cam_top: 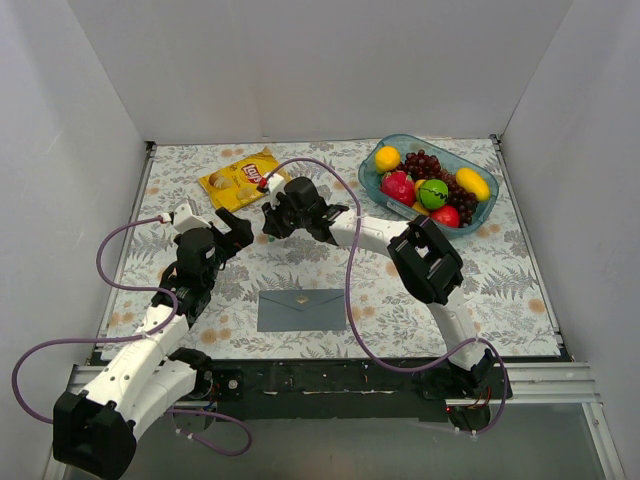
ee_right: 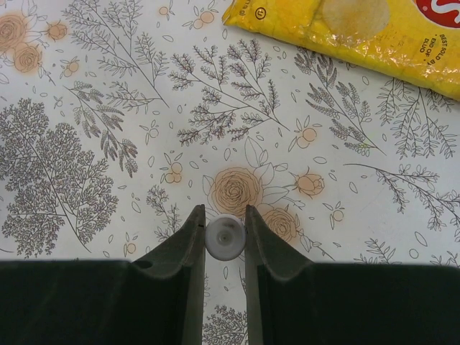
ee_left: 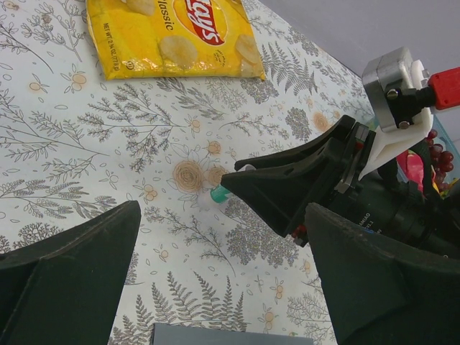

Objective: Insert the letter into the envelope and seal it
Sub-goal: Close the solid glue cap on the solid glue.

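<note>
While the envelope (cam_top: 301, 310) lies flat at six o'clock on the tabletop (cam_top: 500, 290), the left pincer (cam_top: 232, 230) gapes wide at nine o'clock. Beyond it, the right pincer (ee_right: 224, 215) clasps a small white cylinder (ee_right: 224, 236) near the crisp bag (cam_top: 243, 178) at eleven o'clock.

- Left wrist view: on the yellow crisp bag (ee_left: 176, 36) we read the red "Lay's" logo, cut off by the top edge.
- Same bag: "lassic" under the logo, its first letter cut off.
- Same bag: "NET WT" in small black print along one edge; the figures after it are too small to read.
- Right wrist view: circled "U" near the bag's corner; the print beside it is unreadable.
- Top view: the logo reads "Lay's".
</note>
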`<state>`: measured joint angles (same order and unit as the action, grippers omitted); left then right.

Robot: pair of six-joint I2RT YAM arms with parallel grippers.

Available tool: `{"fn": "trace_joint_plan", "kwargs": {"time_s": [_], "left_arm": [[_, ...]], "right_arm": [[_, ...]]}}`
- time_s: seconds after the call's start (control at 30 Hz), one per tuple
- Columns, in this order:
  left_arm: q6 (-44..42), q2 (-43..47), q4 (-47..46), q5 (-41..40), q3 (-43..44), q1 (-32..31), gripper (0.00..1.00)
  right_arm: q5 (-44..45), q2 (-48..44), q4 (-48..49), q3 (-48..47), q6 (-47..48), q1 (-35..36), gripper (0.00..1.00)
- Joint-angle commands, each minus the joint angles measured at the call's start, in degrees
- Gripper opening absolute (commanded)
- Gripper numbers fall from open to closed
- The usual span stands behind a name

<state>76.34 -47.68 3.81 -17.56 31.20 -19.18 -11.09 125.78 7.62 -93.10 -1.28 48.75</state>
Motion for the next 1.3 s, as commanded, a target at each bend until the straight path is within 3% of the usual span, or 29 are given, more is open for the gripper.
{"fn": "trace_joint_plan", "kwargs": {"time_s": [0.0, 0.3, 0.7, 1.27], "left_arm": [[0.2, 0.0, -0.7, -0.5, -0.8, 0.4, 0.98], [0.2, 0.0, -0.6, -0.6, -0.7, 0.4, 0.98], [0.3, 0.6, 0.1, -1.0, -0.9, 0.4, 0.98], [0.1, 0.7, 0.0, -0.5, -0.9, 0.4, 0.98]], "right_arm": [[1.6, 1.1, 0.6, -1.5, 1.0, -0.3, 0.01], [4.1, -0.6, 2.0, 2.7, 4.2, -0.1, 0.01], [7.2, -5.5, 16.1, 17.9, 5.3, 1.8, 0.01], [8.3, -3.7, 11.4, 16.4, 10.6, 3.0, 0.01]]}}
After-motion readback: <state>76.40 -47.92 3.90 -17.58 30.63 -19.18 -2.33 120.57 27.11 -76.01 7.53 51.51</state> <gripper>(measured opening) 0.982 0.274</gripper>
